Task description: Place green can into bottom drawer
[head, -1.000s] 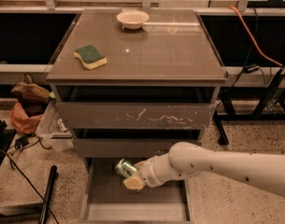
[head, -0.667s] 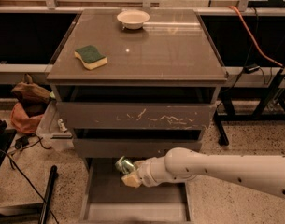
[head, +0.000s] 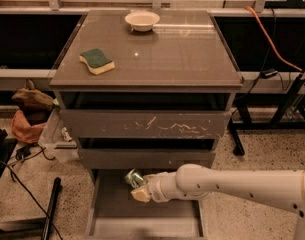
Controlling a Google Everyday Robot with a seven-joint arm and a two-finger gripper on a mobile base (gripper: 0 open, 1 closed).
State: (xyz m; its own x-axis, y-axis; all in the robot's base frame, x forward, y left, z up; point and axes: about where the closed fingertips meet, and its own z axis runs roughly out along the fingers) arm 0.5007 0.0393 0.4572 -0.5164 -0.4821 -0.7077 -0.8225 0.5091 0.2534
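The green can (head: 133, 177) is held in my gripper (head: 138, 186), tilted, with its shiny end up and to the left. The gripper is shut on it and hangs over the left rear part of the open bottom drawer (head: 117, 211), just below the middle drawer's front. My white arm (head: 232, 184) reaches in from the right. The can is above the drawer floor; I cannot tell whether it touches it.
On the cabinet top (head: 182, 49) lie a green-topped yellow sponge (head: 96, 61) and a white bowl (head: 142, 20). The scratched drawer front (head: 147, 124) and middle drawer (head: 147, 156) are above the gripper. Bags (head: 29, 114) and cables (head: 22, 184) lie on the floor at left.
The gripper with the can has shifted very slightly; the arm has moved a little lower over the drawer. Nothing else moved.
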